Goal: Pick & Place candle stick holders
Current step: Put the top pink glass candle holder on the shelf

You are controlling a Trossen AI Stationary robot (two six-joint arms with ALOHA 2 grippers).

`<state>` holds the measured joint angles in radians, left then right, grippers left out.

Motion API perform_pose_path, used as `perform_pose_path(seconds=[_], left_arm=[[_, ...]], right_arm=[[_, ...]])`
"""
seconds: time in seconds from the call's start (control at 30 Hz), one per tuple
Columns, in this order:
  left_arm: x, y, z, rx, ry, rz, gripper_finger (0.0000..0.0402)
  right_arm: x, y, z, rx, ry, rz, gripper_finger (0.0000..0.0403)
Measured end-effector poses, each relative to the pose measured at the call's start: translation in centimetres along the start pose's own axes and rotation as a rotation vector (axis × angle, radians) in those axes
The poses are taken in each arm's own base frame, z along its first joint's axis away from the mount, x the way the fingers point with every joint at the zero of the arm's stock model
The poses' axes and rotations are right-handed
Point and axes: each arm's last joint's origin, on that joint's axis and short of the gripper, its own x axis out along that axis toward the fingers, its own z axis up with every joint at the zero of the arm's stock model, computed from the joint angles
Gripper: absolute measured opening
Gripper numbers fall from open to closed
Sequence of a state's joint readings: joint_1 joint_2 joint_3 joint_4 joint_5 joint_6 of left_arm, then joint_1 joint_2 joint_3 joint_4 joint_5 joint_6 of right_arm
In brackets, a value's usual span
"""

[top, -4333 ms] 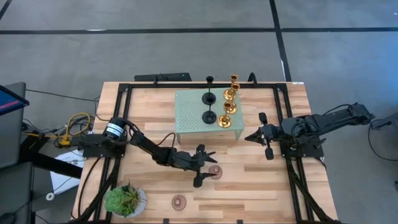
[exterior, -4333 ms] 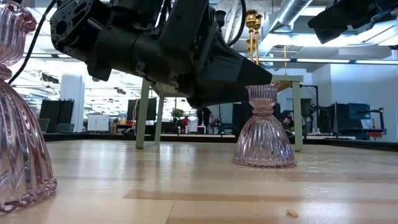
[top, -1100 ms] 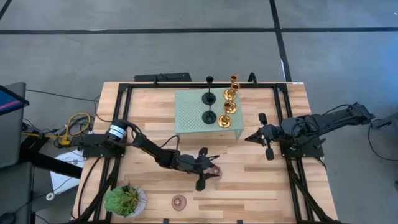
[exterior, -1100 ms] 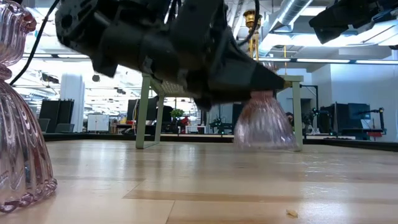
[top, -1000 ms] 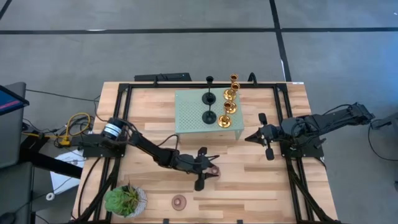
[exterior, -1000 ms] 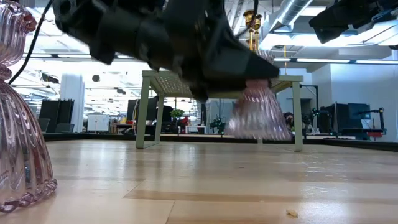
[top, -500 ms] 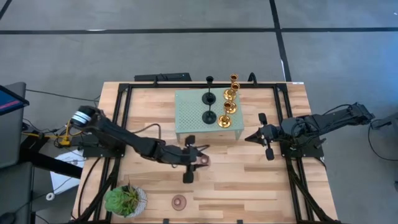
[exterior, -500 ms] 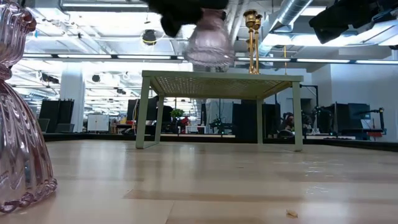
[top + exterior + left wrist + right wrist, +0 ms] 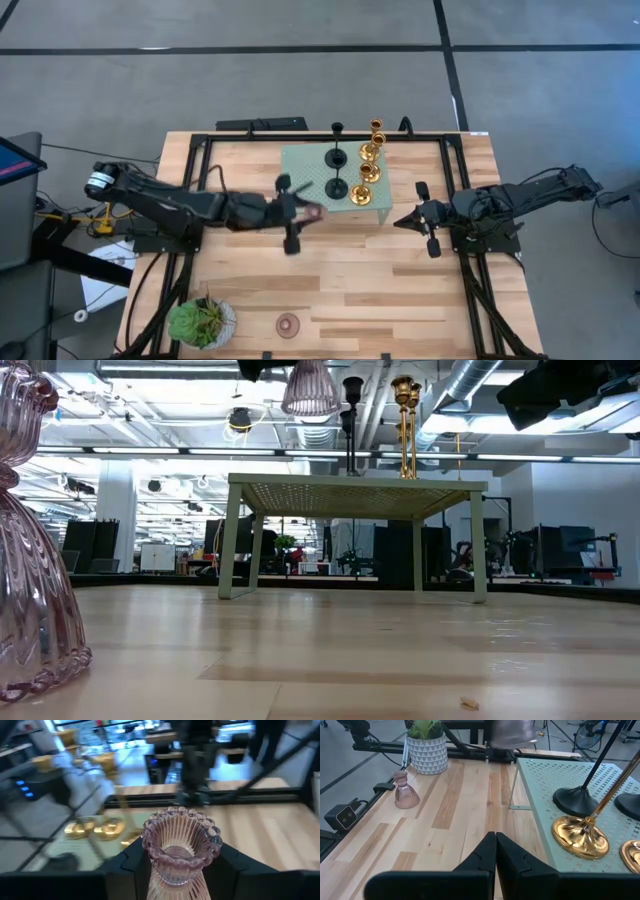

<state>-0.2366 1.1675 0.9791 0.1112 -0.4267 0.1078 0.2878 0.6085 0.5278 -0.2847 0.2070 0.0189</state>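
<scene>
Being carried in the air: squat ribbed mauve-pink glass candle stick holder (image 9: 180, 847), scalloped rim facing the wrist camera, dark fingers (image 9: 131, 865) clamped on either side of its body. Hanging above the near left edge of the pale green perforated platform (image 9: 310, 170), flared base clear of the platform top in the low view (image 9: 309, 388).

Gripping it: left tool (image 9: 303, 214), partly closed around the holder, reaching in from the left side of the light wooden slatted table (image 9: 400, 290).

Standing on the platform: two black round-based slim-stemmed holders (image 9: 337, 187), one behind the other, and beside them shiny gold holders (image 9: 362, 192), two of their broad bases showing in the right wrist view (image 9: 580, 837).

Resting on the table near its front edge: second mauve-pink ribbed holder (image 9: 289, 323), upright, well apart from the platform. Sitting at the front left corner: green leafy plant in a white patterned pot (image 9: 203, 322).

Waiting at the right side of the table, beside the platform: right tool (image 9: 412, 221), fingers pressed fully together, holding nothing.
</scene>
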Motion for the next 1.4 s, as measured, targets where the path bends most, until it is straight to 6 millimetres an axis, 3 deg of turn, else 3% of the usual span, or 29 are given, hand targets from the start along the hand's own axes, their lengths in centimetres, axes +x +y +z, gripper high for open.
perform_pose_path(seconds=[0.13,0.37,0.6,0.8,1.03,1.23,1.4], left_arm=[[0.8,2.7,-0.4,-0.008,0.033,0.105,0.0155],[2.0,7.2,-1.4,-0.059,0.064,0.224,0.0134],[2.5,10.2,-2.1,-0.140,0.075,0.261,0.0156],[3.1,11.6,-3.1,-0.173,0.120,0.259,0.0134],[3.7,12.0,-3.7,-0.177,0.145,0.273,0.0159],[4.6,12.5,-5.0,-0.177,0.197,0.292,0.0136],[5.2,12.8,-5.4,-0.189,0.204,0.301,0.0152]], right_arm=[[0.0,0.0,0.0,0.000,0.000,0.000,0.0000],[0.0,0.0,0.0,-0.001,0.005,0.000,0.0000],[0.0,0.0,-0.3,-0.005,0.030,-0.001,0.0000],[0.0,0.0,-0.3,-0.005,0.029,-0.001,0.0000],[0.0,0.0,-0.3,-0.005,0.029,-0.001,0.0000],[0.0,0.0,-0.3,-0.005,0.029,-0.001,0.0000],[0.0,0.0,-0.3,0.000,0.030,-0.001,0.0000]])
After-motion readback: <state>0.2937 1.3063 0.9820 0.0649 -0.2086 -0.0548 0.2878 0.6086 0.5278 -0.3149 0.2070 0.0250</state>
